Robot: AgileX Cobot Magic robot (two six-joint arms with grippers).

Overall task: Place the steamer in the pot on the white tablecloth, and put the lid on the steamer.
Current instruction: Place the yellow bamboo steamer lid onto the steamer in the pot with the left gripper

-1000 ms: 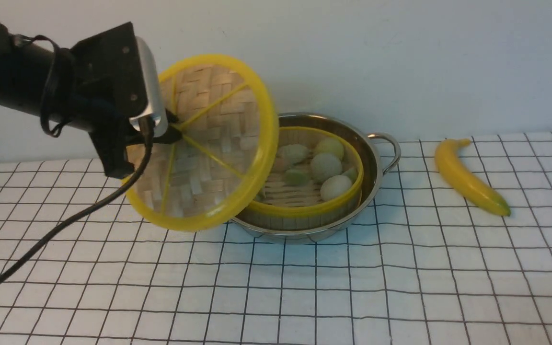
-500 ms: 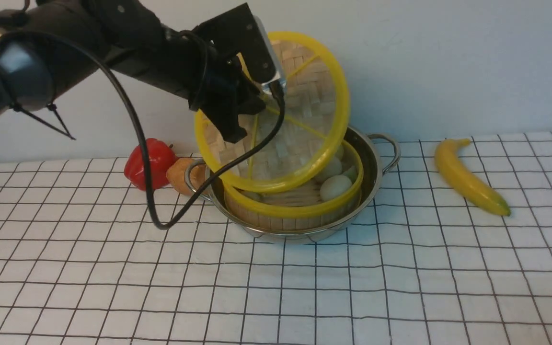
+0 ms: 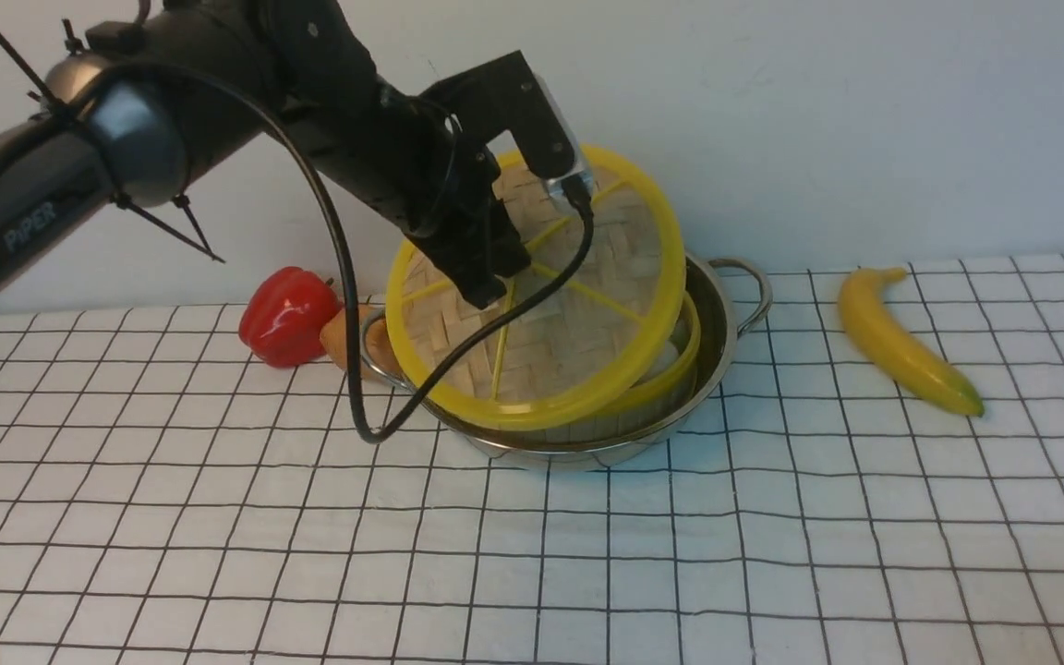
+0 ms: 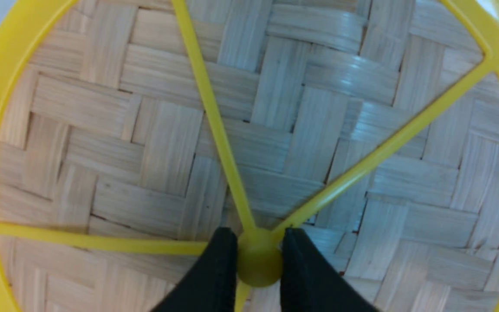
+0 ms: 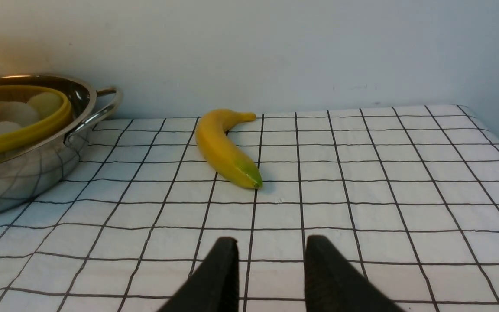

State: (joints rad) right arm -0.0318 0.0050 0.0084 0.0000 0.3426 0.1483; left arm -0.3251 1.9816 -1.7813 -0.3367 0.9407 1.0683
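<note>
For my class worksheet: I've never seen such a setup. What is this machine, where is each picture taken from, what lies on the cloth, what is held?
A robot with two arms, each ending in a two-fingered hand. The wide picture looks forward from between the arms; the other two come from wrist cameras. On the white tablecloth are a pot with the steamer inside, a banana and a red pepper. The left hand pinches the hub of the lid, tilted over the steamer. The right hand is open and empty.
</note>
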